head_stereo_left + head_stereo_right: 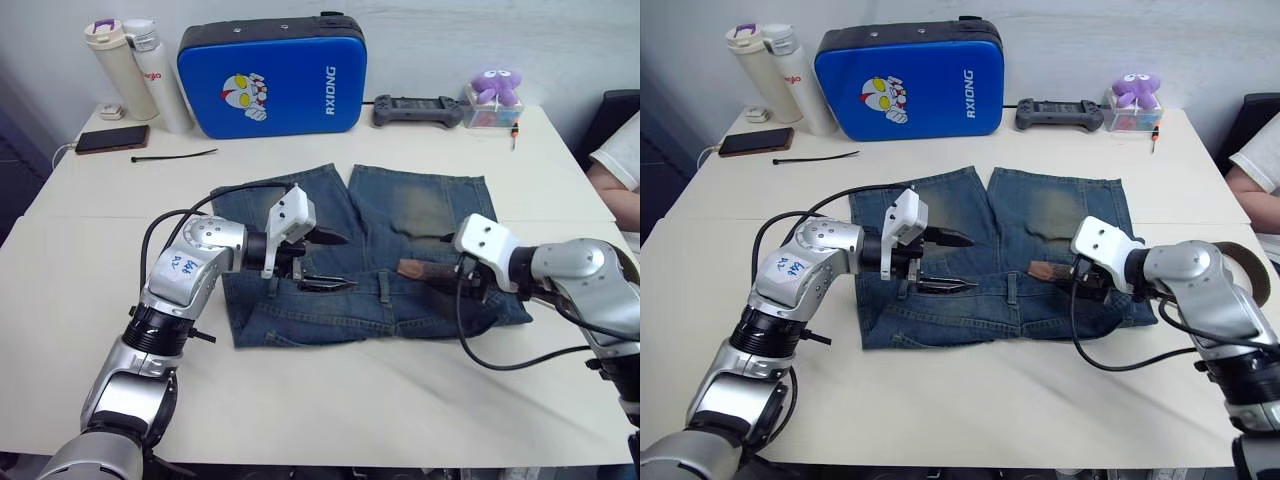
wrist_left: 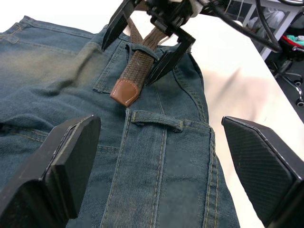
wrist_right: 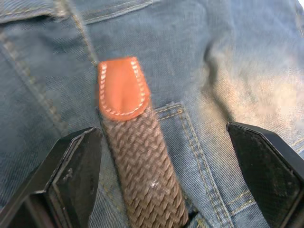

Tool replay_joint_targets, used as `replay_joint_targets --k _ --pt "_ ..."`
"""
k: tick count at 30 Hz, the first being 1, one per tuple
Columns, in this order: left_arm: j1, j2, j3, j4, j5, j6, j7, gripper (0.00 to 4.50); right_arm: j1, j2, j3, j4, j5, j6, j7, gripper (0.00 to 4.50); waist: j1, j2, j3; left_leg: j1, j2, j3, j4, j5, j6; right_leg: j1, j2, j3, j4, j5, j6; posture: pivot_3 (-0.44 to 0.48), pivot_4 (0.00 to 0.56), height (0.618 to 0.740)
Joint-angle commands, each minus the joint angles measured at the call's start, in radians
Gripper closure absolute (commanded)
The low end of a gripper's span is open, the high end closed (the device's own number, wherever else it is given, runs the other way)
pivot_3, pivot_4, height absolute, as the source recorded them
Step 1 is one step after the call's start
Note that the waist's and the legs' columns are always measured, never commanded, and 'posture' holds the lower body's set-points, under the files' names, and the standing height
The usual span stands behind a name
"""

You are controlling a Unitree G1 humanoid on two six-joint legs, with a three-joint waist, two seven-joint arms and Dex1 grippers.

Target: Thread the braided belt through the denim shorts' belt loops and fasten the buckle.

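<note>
Braided belt point(image 3: 142, 190) tip lies btwn open right claw point(image 3: 164, 185) fingers on denim shorts point(image 1: 420, 215); left claw point(image 1: 330, 262) open nearby.

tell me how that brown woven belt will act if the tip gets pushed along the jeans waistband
The brown woven belt looks soft and braided, so pushed from behind it would probably buckle or bunch rather than slide. Its stitched tan leather tip looks firmer and may lead better. The faded blue denim shorts lie loose on the table, so they could wrinkle and drag with it.
</note>
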Motion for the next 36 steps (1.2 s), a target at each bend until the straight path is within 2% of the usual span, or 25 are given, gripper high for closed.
replay_joint_targets --k 1,5,11,15,17,20,22,24,32,36 --pt "0.001 0.001 0.014 -0.034 -0.009 -0.002 0.006 0.0 0.05 0.027 -0.108 -0.113 0.064 0.081 -0.04 0.03 0.004 0.0 0.0 0.0 0.0 0.0 0.0 0.0 0.0 0.0 0.0 0.0 0.0 0.0 0.0 0.0 0.15 0.739" --pt "-0.008 -0.009 0.009 -0.029 -0.012 -0.003 0.004 0.0 0.105 0.123 -0.23 -0.209 0.206 0.297 -0.104 0.03 0.003 0.0 0.0 0.001 0.0 0.0 0.001 0.0 0.0 0.0 0.0 0.0 0.001 0.0 0.0 0.0 0.15 0.739" --pt "-0.025 -0.027 0.005 -0.009 -0.014 -0.018 -0.008 0.0 0.174 0.11 -0.273 -0.278 0.179 0.327 -0.164 0.03 0.005 0.0 0.0 0.0 0.0 0.0 0.0 0.0 0.0 0.001 0.0 0.0 0.0 0.0 0.0 0.0 0.15 0.739" --pt "-0.028 -0.044 0.008 -0.016 -0.019 -0.012 -0.004 0.0 0.143 0.391 -0.531 -0.342 0.486 0.77 -0.324 0.03 0.003 -0.001 -0.001 0.001 0.001 -0.001 0.0 0.0 -0.001 0.001 0.001 0.0 0.001 0.0 0.0 0.0 0.15 0.739" --pt "-0.021 -0.042 0.005 -0.022 -0.019 -0.01 -0.009 0.0 0.111 0.533 -0.713 -0.354 0.594 1.004 -0.366 0.03 0.002 0.0 -0.001 0.001 0.001 -0.001 -0.001 0.001 -0.001 0.001 0.001 0.0 0.002 0.0 0.0 0.0 0.15 0.739" --pt "-0.016 -0.039 0.002 -0.025 -0.011 -0.015 -0.005 0.0 0.124 0.628 -0.872 -0.369 0.681 1.176 -0.381 0.03 0.004 0.001 -0.002 0.001 0.0 -0.001 -0.001 0.001 -0.001 0.0 0.0 0.0 0.002 0.0 0.0 0.0 0.15 0.739" --pt "-0.015 -0.04 0.009 -0.016 -0.003 -0.019 0.01 0.0 0.121 0.733 -0.983 -0.331 0.75 1.207 -0.457 0.03 0.006 0.001 -0.002 0.001 0.0 -0.001 -0.002 0.0 -0.001 0.0 0.0 0.0 0.002 0.0 0.0 0.0 0.15 0.739" --pt "-0.015 -0.04 0.011 -0.014 -0.002 -0.021 0.017 0.0 0.104 0.794 -1.041 -0.308 0.814 1.21 -0.537 0.03 0.004 0.001 -0.002 0.001 0.0 -0.001 -0.002 0.0 -0.001 0.0 0.0 0.0 0.002 0.0 0.0 0.0 0.15 0.739" --pt "-0.017 -0.035 0.022 -0.034 -0.012 -0.015 0.026 0.0 0.037 0.926 -1.139 -0.236 0.893 1.21 -0.783 0.03 -0.023 0.002 -0.003 0.002 0.0 0.0 -0.005 0.001 -0.001 -0.001 0.0 0.001 0.003 0.0 0.0 0.0 0.15 0.739" --pt "-0.009 -0.027 0.026 -0.044 -0.01 -0.015 0.032 0.0 0.023 0.955 -1.154 -0.214 0.921 1.21 -0.859 0.03 -0.022 0.003 -0.003 0.002 0.0 0.0 -0.005 0.001 -0.001 -0.001 0.0 0.002 0.004 0.0 0.0 0.0 0.15 0.739"
